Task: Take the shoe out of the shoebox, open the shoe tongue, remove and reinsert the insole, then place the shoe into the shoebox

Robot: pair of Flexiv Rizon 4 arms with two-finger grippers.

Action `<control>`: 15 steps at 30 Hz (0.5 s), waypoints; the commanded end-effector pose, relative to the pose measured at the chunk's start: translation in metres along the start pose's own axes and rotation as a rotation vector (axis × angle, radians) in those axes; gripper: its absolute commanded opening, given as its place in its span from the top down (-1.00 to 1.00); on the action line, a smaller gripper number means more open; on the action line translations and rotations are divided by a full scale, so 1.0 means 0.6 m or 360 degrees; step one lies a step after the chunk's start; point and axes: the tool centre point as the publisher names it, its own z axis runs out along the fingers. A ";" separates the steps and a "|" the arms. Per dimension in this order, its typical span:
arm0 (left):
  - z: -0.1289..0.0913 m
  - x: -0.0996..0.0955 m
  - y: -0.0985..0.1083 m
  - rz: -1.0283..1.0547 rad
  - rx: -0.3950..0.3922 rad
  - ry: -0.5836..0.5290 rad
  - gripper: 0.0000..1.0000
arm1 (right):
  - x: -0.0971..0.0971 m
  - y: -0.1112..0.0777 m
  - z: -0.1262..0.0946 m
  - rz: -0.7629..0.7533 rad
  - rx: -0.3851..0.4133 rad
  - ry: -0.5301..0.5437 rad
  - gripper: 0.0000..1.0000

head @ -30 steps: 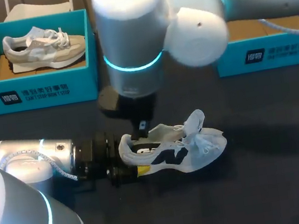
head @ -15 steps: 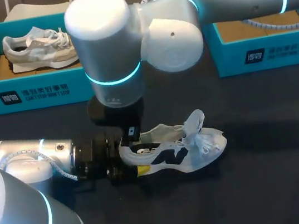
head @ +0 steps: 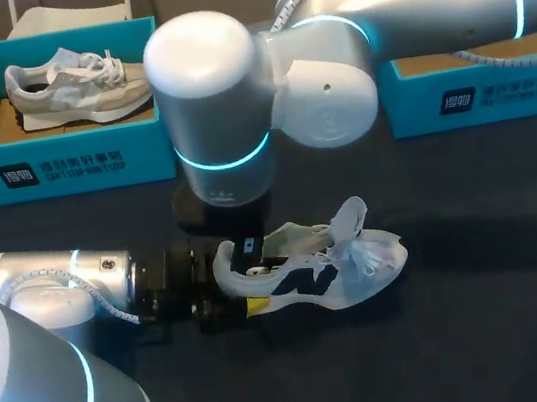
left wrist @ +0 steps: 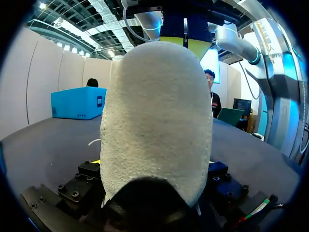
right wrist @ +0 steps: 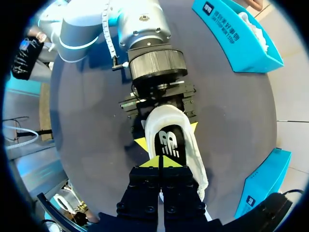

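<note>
1. The white shoe (head: 332,274) sits on the dark table (head: 472,342), near its middle.
2. The left gripper (right wrist: 167,136) clamps the heel (a yellow tip on either side).
3. The right gripper (right wrist: 159,162) hangs over the shoe's opening with its tips pressed together at the black insole (right wrist: 170,142); I cannot tell whether they pinch it.

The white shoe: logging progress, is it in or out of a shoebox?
Out. The white shoe lies on the table, heel in the left end effector, apart from the left shoebox and right shoebox.
</note>
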 end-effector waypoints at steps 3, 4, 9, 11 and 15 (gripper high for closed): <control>-0.004 0.000 0.008 0.0000 0.0002 -0.0006 1.00 | -0.005 -0.003 0.006 -0.0023 -0.0021 0.0002 1.00; -0.004 0.000 0.008 0.0000 0.0002 -0.0006 1.00 | -0.009 -0.003 0.012 -0.0018 0.0028 -0.0012 1.00; -0.004 0.000 0.008 0.0000 0.0002 -0.0006 1.00 | -0.020 -0.009 0.037 -0.0063 -0.0003 -0.0004 1.00; -0.004 0.000 0.008 0.0000 0.0002 -0.0006 1.00 | -0.021 -0.012 0.042 -0.0064 0.0001 -0.0004 1.00; -0.004 0.000 0.008 0.0000 0.0002 -0.0006 1.00 | -0.020 -0.012 0.045 -0.0074 0.0007 -0.0015 1.00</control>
